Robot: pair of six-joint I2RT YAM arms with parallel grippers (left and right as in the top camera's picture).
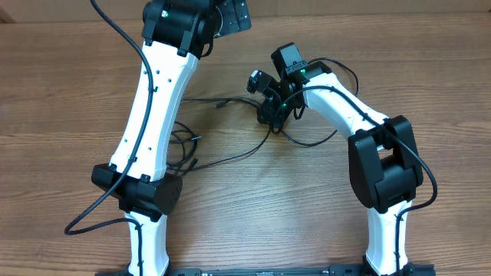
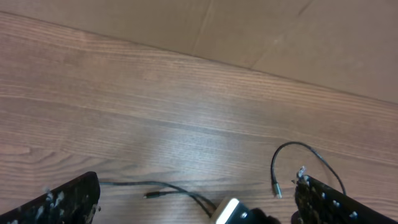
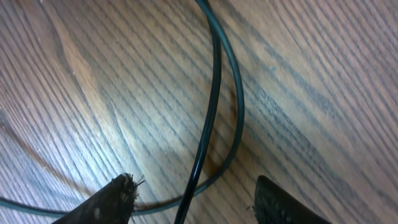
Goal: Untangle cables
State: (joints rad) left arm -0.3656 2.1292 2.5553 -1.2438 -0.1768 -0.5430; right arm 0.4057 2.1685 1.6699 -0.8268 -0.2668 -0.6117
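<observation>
Black fingertips (image 3: 115,202) of the right gripper (image 3: 193,208) fill the bottom edge of the right wrist view, spread apart just above the wooden table (image 3: 311,74). One thin strand of the cables (image 3: 214,93) runs up the frame between them, not pinched. A second strand bows out to the right beside it, and the two meet near the top.

From overhead, this gripper sits just right of centre in the upper half. The cords trail leftward from it into loose loops beside the left arm (image 1: 153,100), and one loop lies to its lower right.

At the top edge, the left gripper (image 1: 234,15) is away from the tangle. In the left wrist view its jaws sit at the bottom corners, wide apart and holding nothing. On the wood between them lie a cord and a curled end with a small plug (image 2: 274,190).
</observation>
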